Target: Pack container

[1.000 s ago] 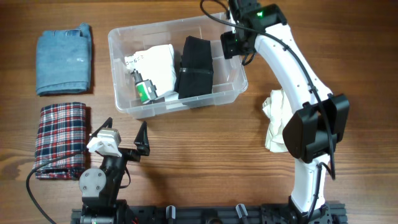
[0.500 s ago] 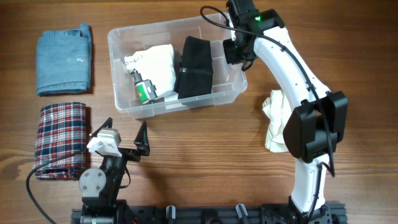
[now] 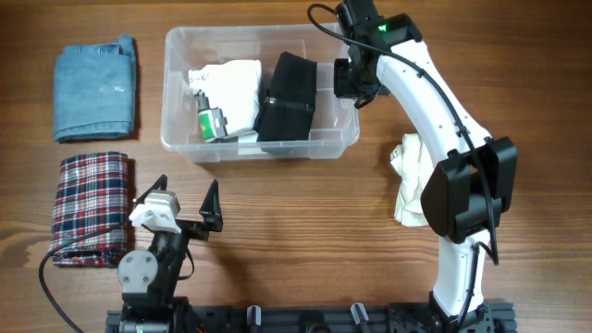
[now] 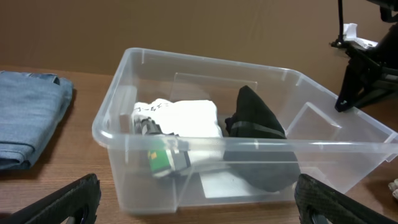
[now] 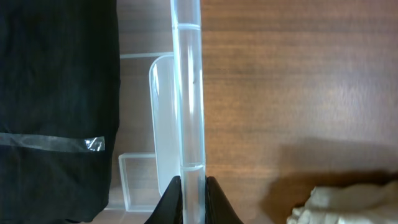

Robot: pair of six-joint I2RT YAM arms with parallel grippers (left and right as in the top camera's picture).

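— Jaws on the right arm (image 3: 435,102): what do they have?

— I see them pinched narrow on the short right wall of the container (image 3: 277,150). In my wrist view a dark fingertip (image 5: 171,208) sits on either side of its thin, glassy rim.

— And the bin itself?

— It's a see-through plastic rectangle with rounded corners, lying at the far middle of the wooden surface (image 3: 305,231). Inside I make out a folded white cloth (image 3: 236,88), a small green-and-white item (image 3: 211,123) against it that I can't identify, and a folded black garment (image 3: 285,97) banded with shiny clear tape.

— Left side?

— The left arm (image 3: 148,268) sits at the near edge with its jaws spread wide, holding nothing, and both black fingers (image 4: 62,202) frame my view of the bin.

— Anything loose?

— Folded blue denim (image 3: 94,88) lies at the far left, with a red plaid cloth (image 3: 88,208) below it. A crumpled cream cloth (image 3: 407,180) lies beside the right arm.
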